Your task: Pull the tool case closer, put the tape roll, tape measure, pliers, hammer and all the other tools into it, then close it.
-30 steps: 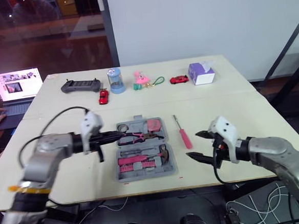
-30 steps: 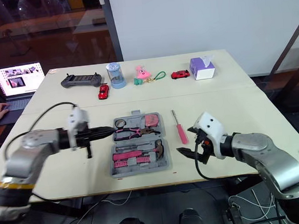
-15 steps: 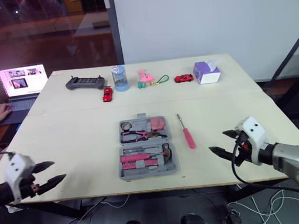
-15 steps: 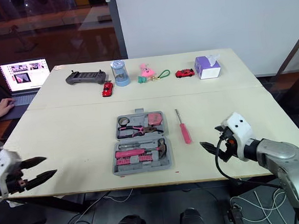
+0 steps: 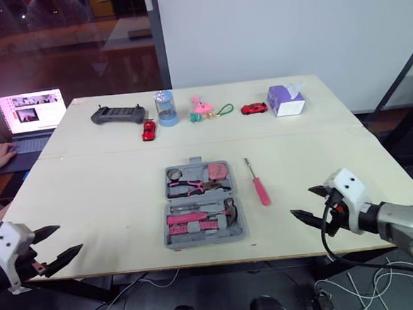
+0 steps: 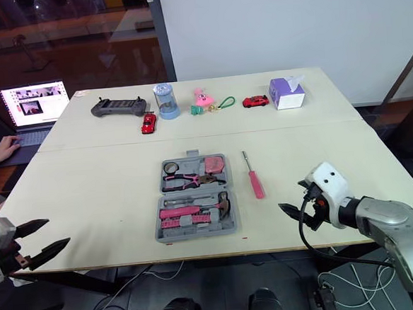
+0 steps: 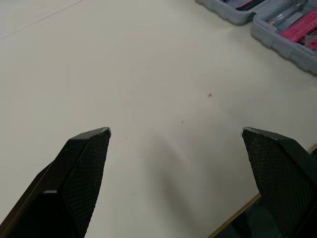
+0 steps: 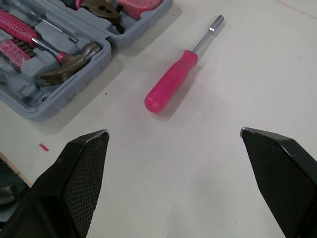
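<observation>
Left tool [image 5: 69,238], white-cased with two black fingers, held low at near left, fingers spread wide. Right tool [image 5: 300,201] at near right, pointing leftward, fingers likewise wide apart.

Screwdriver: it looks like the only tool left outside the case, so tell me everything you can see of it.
The screwdriver has a glossy pink plastic-looking handle and a thin silver metal shaft with a socket-like tip. It lies flat on the table, just right of the open tool case, not touching it, handle toward the robot, shaft pointing away. Nothing grips it.
</observation>
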